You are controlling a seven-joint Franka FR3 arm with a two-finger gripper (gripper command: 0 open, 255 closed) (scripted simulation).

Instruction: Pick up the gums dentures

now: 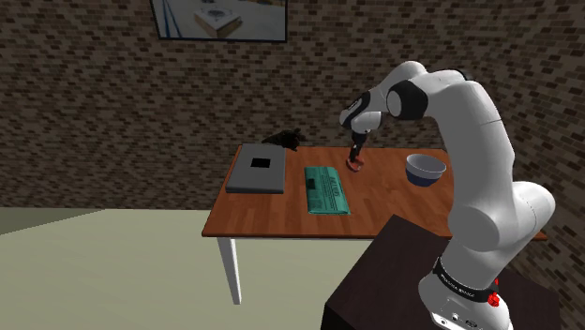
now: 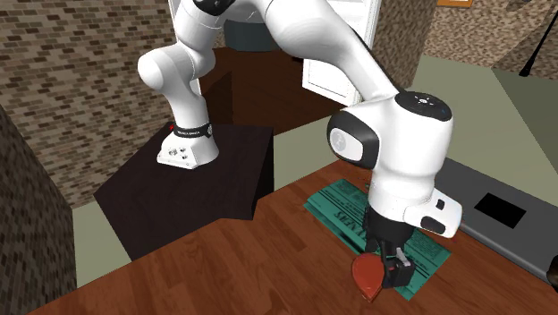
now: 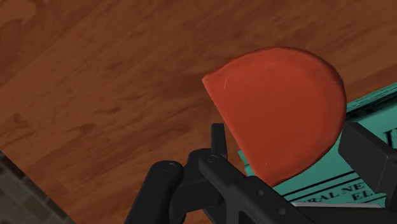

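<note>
**Grasp stage.** The gripper (image 2: 383, 270) points down at the wooden worktop (image 1: 281, 211). Its fingers (image 3: 370, 156) are open around the red gums dentures (image 3: 280, 114), which sit not yet clasped between them beside the edge of a teal newspaper (image 1: 325, 190). It cannot be told whether the dentures are clear of the surface. The next move likely calls for closing the fingers, then a straight upward lift with a firm grip, as the smooth dome may slip.
</note>
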